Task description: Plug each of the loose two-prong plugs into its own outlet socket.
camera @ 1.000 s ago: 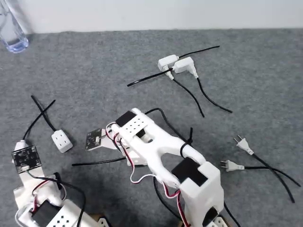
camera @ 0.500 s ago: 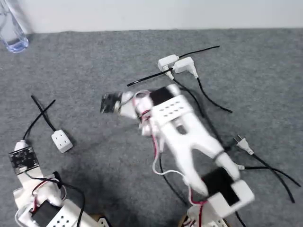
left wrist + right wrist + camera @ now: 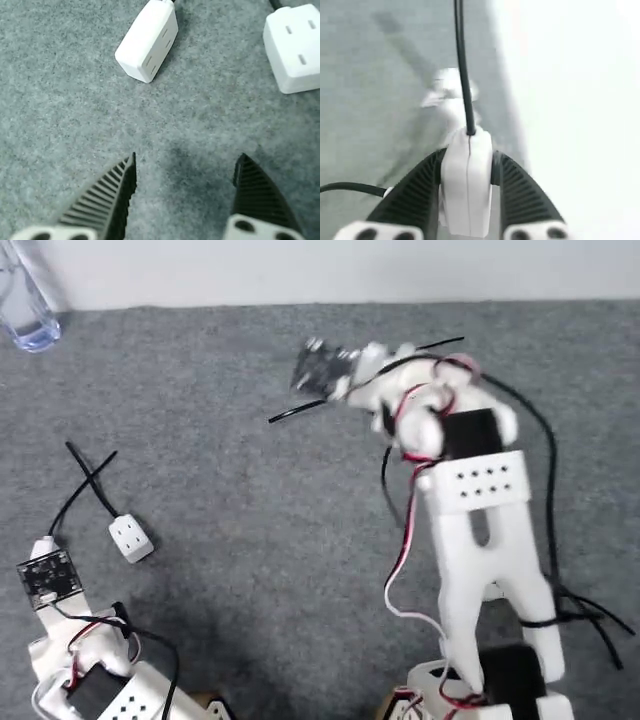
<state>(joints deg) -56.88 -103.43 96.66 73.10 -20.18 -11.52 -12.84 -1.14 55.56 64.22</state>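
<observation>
Grey carpet [image 3: 250, 490] is seen below. A white black-corded outlet socket with a plug [image 3: 468, 200] in it is clamped between the fingers of the right gripper [image 3: 468, 159]; those of the left gripper [image 3: 187, 162] are parted. Setting down could be spoiled if the joined pair is twisted by cord drag.

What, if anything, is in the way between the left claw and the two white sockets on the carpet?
Nothing visible is in the way. In the left wrist view the left gripper is open above the grey carpet. An outlet socket and a second outlet socket lie beyond its fingertips, with only bare carpet between.
</observation>
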